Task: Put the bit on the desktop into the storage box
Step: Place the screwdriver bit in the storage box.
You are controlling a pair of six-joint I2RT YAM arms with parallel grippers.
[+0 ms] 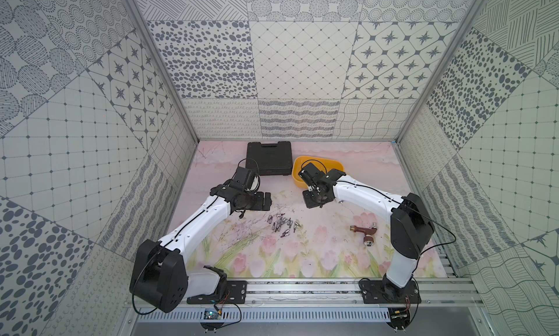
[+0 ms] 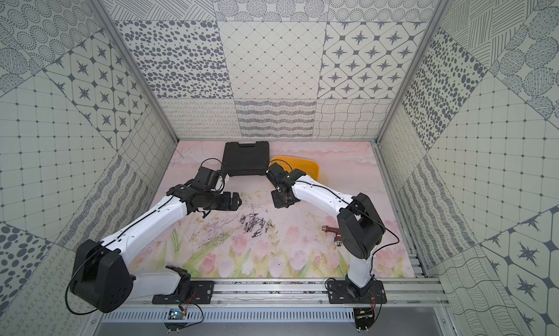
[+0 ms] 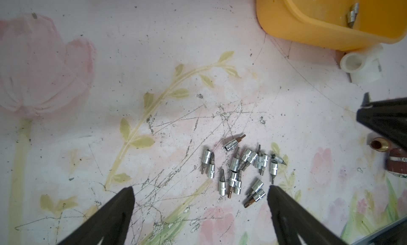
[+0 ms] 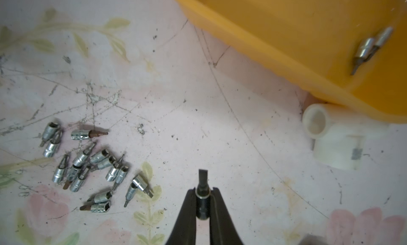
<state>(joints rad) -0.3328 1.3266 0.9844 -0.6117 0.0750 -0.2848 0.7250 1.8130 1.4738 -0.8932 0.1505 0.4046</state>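
1. Right gripper (image 4: 203, 190) pinches a flat-tipped bit (image 4: 202, 180); left gripper (image 3: 200, 188) gapes wide, empty.
2. Black tool case (image 1: 268, 157) sits upper centre of the table in both top views.
3. Yellow storage box (image 1: 331, 163), just right of it, holds two bits (image 4: 365, 50).
4. Loose bits (image 1: 284, 224) cluster mid-table.

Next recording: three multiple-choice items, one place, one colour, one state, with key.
1. The black case stands: A) beside the storage box B) inside it C) by the arm bases
2. The storage box is: A) blue B) yellow C) white
3. The right gripper is: A) open, empty B) open over the box C) shut on a bit
1A, side by side in both top views; 2B, yellow walls; 3C, right wrist view shows a flat-tipped bit clamped between the jaws.
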